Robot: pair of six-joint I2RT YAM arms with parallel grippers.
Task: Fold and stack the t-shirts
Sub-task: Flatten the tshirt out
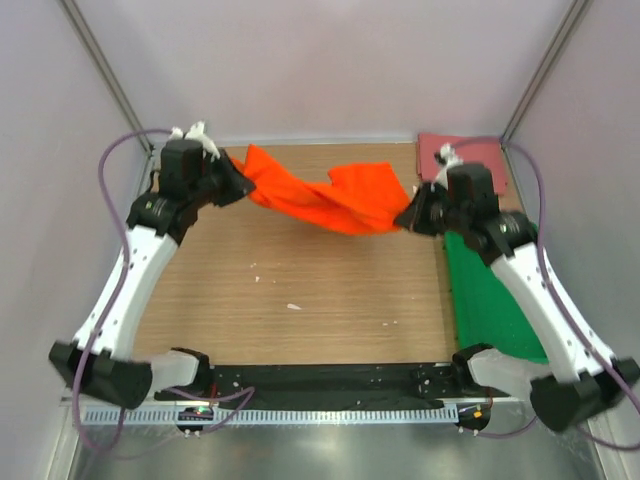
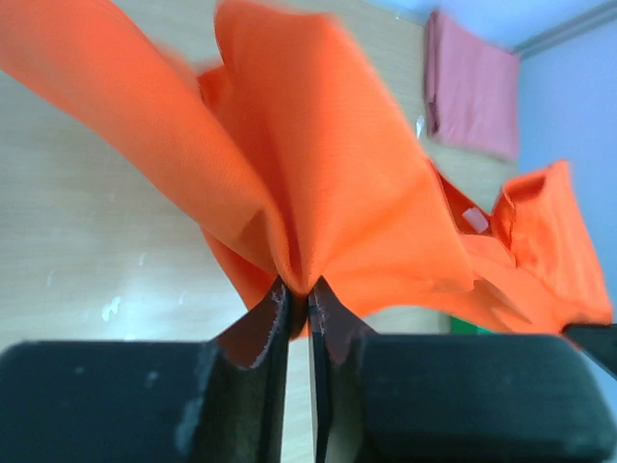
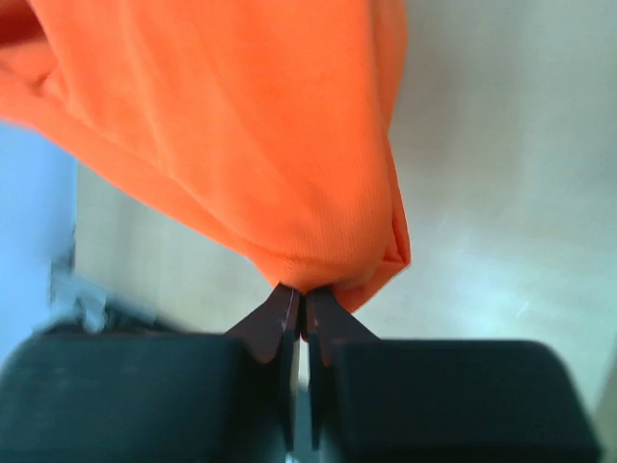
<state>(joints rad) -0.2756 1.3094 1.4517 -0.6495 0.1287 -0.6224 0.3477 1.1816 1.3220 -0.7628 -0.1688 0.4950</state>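
Fingers first: the left fingers (image 2: 266,326) are squeezed almost fully together with a bunched corner of the orange t-shirt (image 2: 337,174) pinched right at the tips. Only a thin sliver of gap shows between them, and cloth fans up and out from that spot. Same deal on the other arm: the right fingers (image 3: 276,323) are clamped tight on a folded edge of the same shirt, and the fabric balloons out above them so it fills the upper left of that wrist view.

From the overhead camera, the orange shirt is strung between the two arms across the far half of the worktop (image 1: 300,285). It's held at its left end and its right end, and the middle is twisted and sagging a bit. It looks lifted rather than lying flat, but I honestly can't tell if the lowest fold brushes the wood.

Behind the right arm, the pink-red t-shirt (image 1: 482,153) sits flat in the far right corner, partly hidden by the wrist and well apart from the orange one. Nearer, along the right edge, is the green tray (image 1: 490,300), with the right arm reaching over it.
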